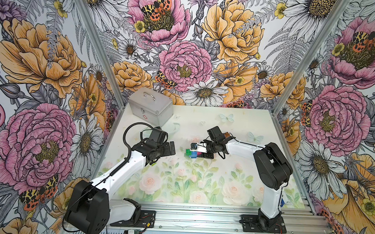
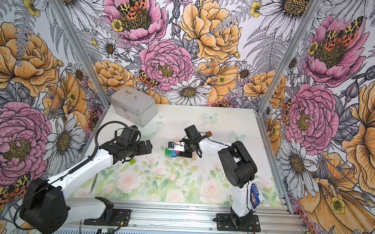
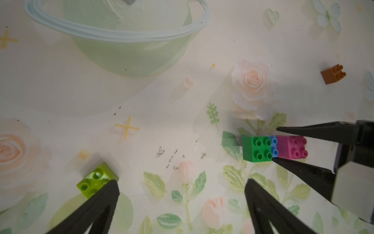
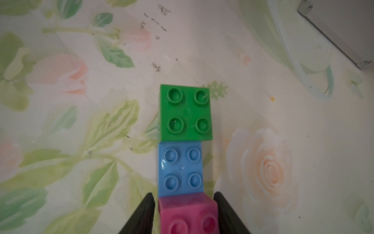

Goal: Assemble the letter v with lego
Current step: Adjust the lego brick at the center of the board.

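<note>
— So, which way does the lego row [image 4: 180, 168] run?
— Straight out from the right tool [image 4: 183, 193], green end [image 4: 185, 112] farthest, pink end [image 4: 188, 216] between its jaws, grip unclear. Left tool [image 3: 182, 182] gapes; floral tabletop [image 4: 303, 162].

The left arm [image 1: 122, 173] slants from its base at the near left toward the middle, white forearm raised and elbow housing hanging low near the base. Its wrist is bent so that the left gripper [image 3: 182, 180] points down at the tabletop, jaws spread wide with nothing between them. The right arm [image 1: 242, 146] stands upright from its base at the near right, folds at a black elbow and reaches inward. The right gripper [image 4: 184, 194] is tipped low, its fingers [image 4: 145, 210] partway apart – whether they press on anything cannot be told. The two grippers both point down, apart.
</note>
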{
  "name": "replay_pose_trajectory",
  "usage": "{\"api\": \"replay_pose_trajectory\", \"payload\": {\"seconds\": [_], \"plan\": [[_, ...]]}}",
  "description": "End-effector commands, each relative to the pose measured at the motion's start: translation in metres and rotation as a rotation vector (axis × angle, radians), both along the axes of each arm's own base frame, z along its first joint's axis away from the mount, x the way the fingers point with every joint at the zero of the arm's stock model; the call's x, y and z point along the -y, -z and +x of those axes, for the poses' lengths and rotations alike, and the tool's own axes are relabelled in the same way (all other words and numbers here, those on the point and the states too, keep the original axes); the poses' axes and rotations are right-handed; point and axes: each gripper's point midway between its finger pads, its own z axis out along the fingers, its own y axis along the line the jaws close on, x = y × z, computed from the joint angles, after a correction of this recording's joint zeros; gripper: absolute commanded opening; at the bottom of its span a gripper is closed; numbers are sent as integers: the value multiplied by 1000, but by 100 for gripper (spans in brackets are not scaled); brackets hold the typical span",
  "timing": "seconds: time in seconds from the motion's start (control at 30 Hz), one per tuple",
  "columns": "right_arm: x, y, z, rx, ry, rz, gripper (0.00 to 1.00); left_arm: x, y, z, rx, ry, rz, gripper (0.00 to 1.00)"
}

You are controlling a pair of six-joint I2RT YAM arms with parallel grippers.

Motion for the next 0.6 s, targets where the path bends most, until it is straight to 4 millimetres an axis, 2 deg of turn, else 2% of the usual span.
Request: {"api": "replay_pose_trajectory", "payload": {"seconds": [0.0,0.2,0.33,0.47,0.5,0.57], "plan": [[-5,-3,-6,-48,-18,11,43,-4,-6,1,31,1,-7,99],[-5,-13,-15,-129,-20,2,30,-8,-12,-1,53,-9,-18,99],[-8,-31,-27,-236,13,36,27,-9,-12,-1,53,-8,-18,99],[-19,-59,-29,-460,230,126,29,-9,-13,-1,56,-10,-16,99],[-21,-61,-27,-531,304,135,30,-9,-13,-1,58,-10,-16,99],[-26,-59,-35,-703,389,127,30,-9,-13,0,58,-11,-20,99]]}}
